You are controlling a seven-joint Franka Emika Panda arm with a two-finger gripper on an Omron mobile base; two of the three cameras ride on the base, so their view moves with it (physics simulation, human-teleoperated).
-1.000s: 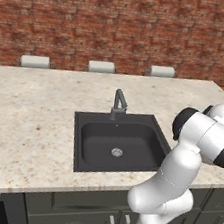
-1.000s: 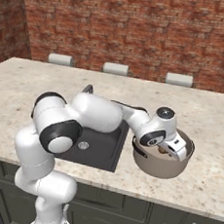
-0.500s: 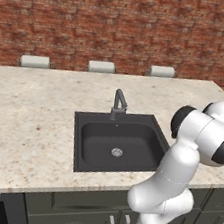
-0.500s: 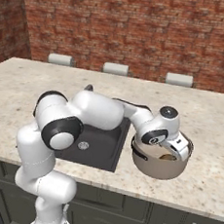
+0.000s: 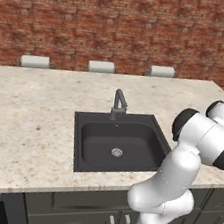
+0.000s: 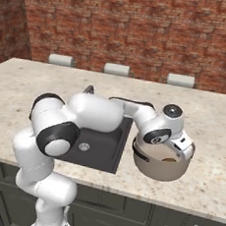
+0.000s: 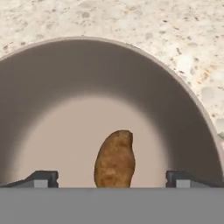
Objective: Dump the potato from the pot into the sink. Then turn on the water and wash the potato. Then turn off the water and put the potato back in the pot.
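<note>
Potato (image 7: 114, 158), an oval orange-brown lump, lies on the grey pot's (image 7: 183, 113) floor between the pincer's (image 7: 113, 178) widely spread tips, on the speckled surface (image 7: 175, 30).

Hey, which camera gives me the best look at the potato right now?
The hand view: the potato lies in plain sight on the pot's floor, between the gripper's spread fingertips. The right base view shows just a sliver of it under the hand.

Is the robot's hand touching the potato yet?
Apart. In the hand view the fingertips stand wide on either side of the potato, which lies on the floor of the pot, with bare pot floor showing between each tip and it.
</note>
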